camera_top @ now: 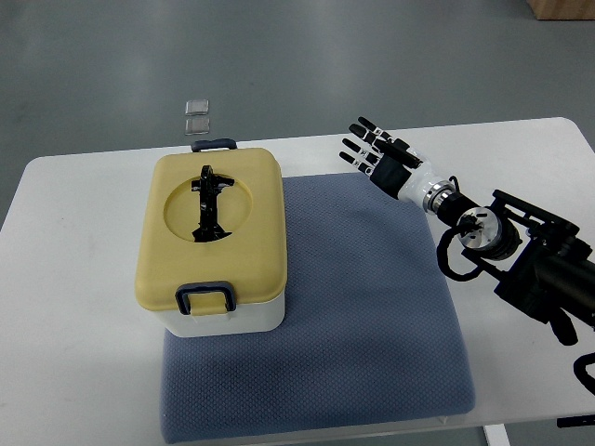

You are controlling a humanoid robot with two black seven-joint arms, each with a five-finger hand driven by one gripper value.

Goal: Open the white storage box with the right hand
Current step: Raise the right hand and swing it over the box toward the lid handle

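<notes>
Blue mat [353,325]; white table [74,279]; grey floor [279,56]

Bright, even overhead light, soft faint shadows, sharp focus, no glare or blur.

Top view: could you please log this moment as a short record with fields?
box: white body with yellow lid, on the left part of the mat
lid state: closed, black handle lying in its round recess
latches: one at the near edge, one at the far edge
mat: blue-grey, on the white table
right hand: fingers spread, holds nothing, apart from the box, to its right
left hand: not in view
floor: two small clear squares beyond the table
</notes>
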